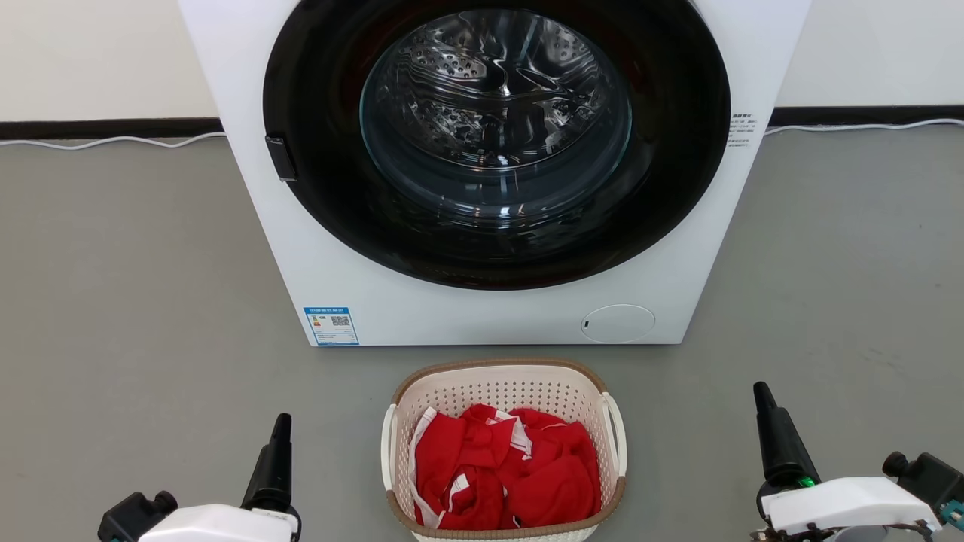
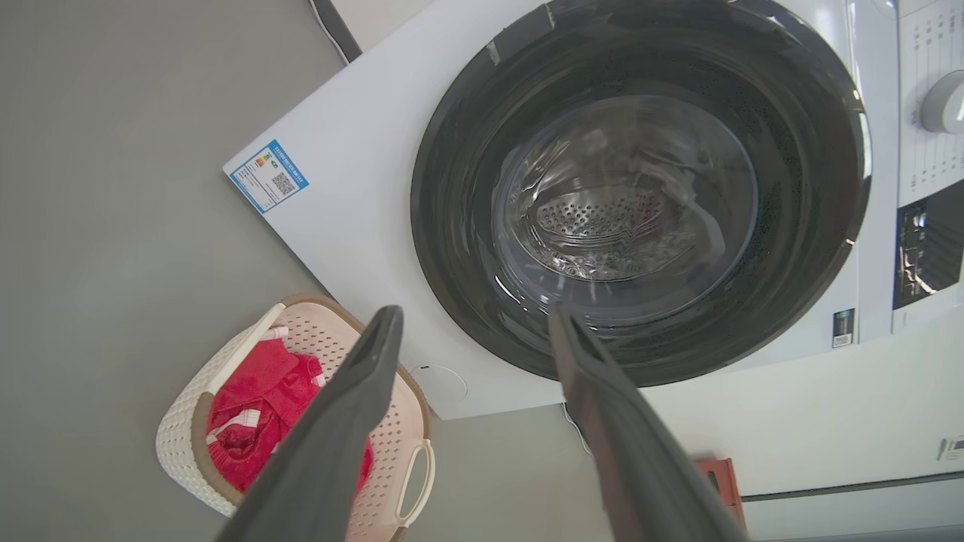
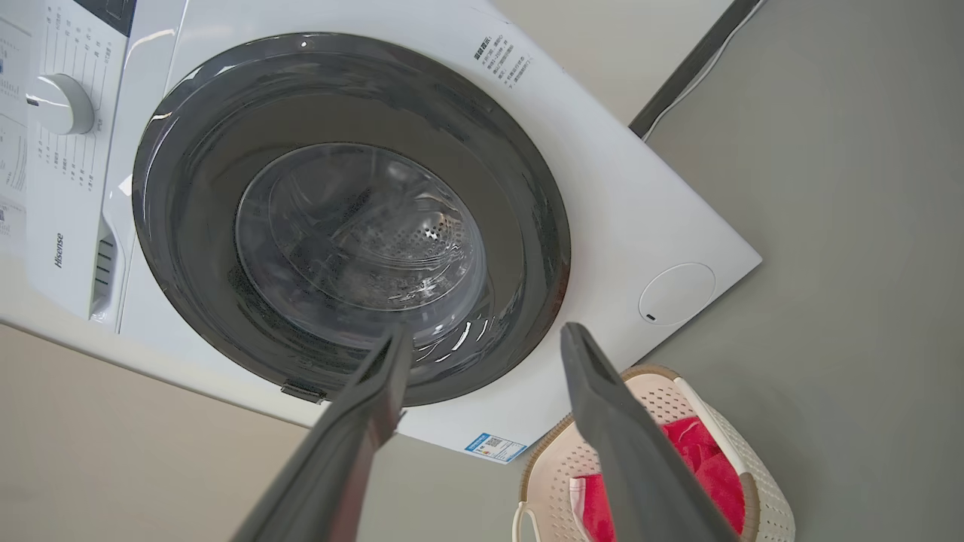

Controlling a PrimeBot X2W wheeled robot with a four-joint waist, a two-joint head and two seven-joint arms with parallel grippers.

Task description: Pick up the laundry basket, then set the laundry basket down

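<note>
The laundry basket (image 1: 503,390) is sitting upright on the grey floor (image 1: 135,301), centred in front of the white washer (image 1: 482,320) and near its lower front edge; it seems to be standing just clear of the machine, though the steep angle makes that gap hard to judge. Crumpled red clothes (image 1: 504,474) with white trim are lying inside it, below the brown rim, and its white loop handles are hanging at the two sides. The left gripper (image 1: 282,425) is hovering over the floor to the basket's left and the right gripper (image 1: 764,395) to its right, both well apart from it and touching nothing. In the left wrist view the left gripper (image 2: 474,312) is showing its two dark fingers spread wide with nothing between them, the basket (image 2: 177,444) lying off to one side. In the right wrist view the right gripper (image 3: 486,335) is likewise gaping and empty, with the basket (image 3: 776,512) beside one finger. The washer's round dark door is facing the robot, closed.
</note>
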